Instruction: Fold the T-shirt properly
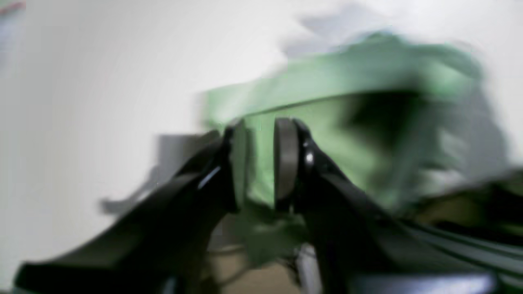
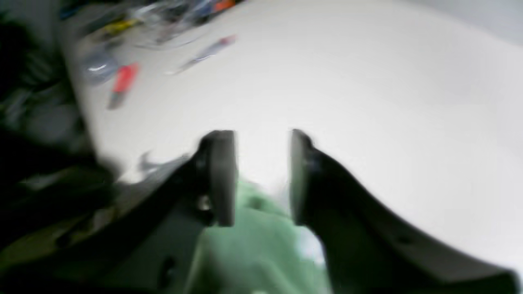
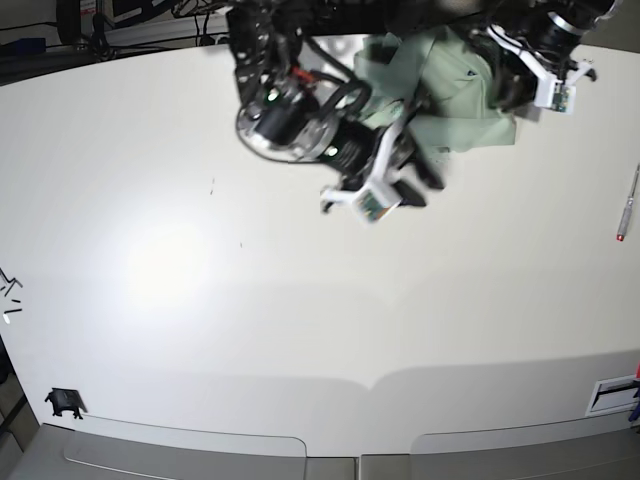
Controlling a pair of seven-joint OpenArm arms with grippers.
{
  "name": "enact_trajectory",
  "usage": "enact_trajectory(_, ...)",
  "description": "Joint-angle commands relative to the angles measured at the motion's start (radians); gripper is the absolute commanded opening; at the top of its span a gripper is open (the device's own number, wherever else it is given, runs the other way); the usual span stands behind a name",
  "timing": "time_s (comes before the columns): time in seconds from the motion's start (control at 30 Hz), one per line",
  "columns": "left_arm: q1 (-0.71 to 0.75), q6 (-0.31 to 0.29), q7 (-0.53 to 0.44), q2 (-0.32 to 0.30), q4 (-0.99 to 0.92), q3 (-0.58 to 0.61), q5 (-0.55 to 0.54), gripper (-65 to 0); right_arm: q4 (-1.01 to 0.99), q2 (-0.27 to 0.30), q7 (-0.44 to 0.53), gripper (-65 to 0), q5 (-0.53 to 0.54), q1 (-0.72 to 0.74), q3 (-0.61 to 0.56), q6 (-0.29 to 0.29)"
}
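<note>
Crumpled mint-green cloth, the T-shirt (image 3: pixel 455 95), is lying bunched in a loose heap at the far edge of a large white table (image 3: pixel 200 300), seen from overhead in the base view. Folds are piling over one another, and a small dark mark is showing on the upper part of the heap. No sleeve or collar can be made out clearly.

Both arms are reaching over that heap. The left gripper (image 1: pixel 261 163) is sitting at the heap's right side in the overhead picture. Its wrist camera is badly blurred, yet the two dark jaws are showing a narrow gap, with green cloth visible in the gap and behind it. Whether the pads are pinching the cloth or merely standing in front of it cannot be told.

The right gripper (image 2: pixel 261 177) is sitting just left of and below the heap in the overhead picture. Its wrist view, also blurred, is showing the jaws parted with bare white table between the tips. Green cloth is lying under the base of the jaws, and nothing is gripped between them.

Away from the shirt, the table is looking plain and brightly lit. A thin silver-grey screwdriver with a red end (image 3: pixel 628 205) is resting near the right edge, well apart from the heap. Dark cables and equipment are crowding the room beyond the far edge, behind the shirt.
</note>
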Motion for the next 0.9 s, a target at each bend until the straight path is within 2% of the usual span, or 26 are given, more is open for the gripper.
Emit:
enact_trajectory(0.0,0.024,-0.01,-0.01,0.0,0.016,-0.005,-0.024,-58.9,0.019,-0.012,0.027,-59.6,0.026,0.019,0.028,0.007)
enact_trajectory(0.03,0.036,-0.023,-0.009,0.003,0.016,-0.005,-0.038,-61.5,0.016,-0.012,0.027,-65.0,0.03,0.029,0.06,0.007)
enact_trajectory(0.07,0.05,-0.023,-0.009,0.006,0.016,-0.004,-0.044,-64.2,0.01,-0.012,0.027,-65.0,0.037,0.039,0.087,0.007)
enact_trajectory(0.17,0.078,-0.023,-0.013,0.016,0.016,-0.004,-0.044,-65.0,-0.039,-0.008,0.027,-65.0,0.057,0.069,0.12,0.008)
enact_trajectory(0.47,0.079,-0.037,0.003,0.016,-0.158,-0.004,-0.113,-65.0,-0.359,-0.002,0.026,-65.0,0.054,0.168,0.056,0.009)
enact_trajectory(0.57,0.079,-0.037,0.01,0.016,-0.191,-0.004,-0.161,-47.5,-0.391,-0.002,0.027,-65.0,0.055,0.17,0.048,0.01)
enact_trajectory(0.67,0.082,-0.037,0.038,0.02,-0.204,-0.004,-0.234,-46.4,-0.391,-0.002,0.028,-65.0,0.055,0.171,0.048,0.01)
enact_trajectory(0.87,0.079,-0.037,0.02,0.08,-0.232,-0.004,-0.23,-46.5,-0.391,-0.002,0.027,-65.0,0.056,0.171,0.048,0.011)
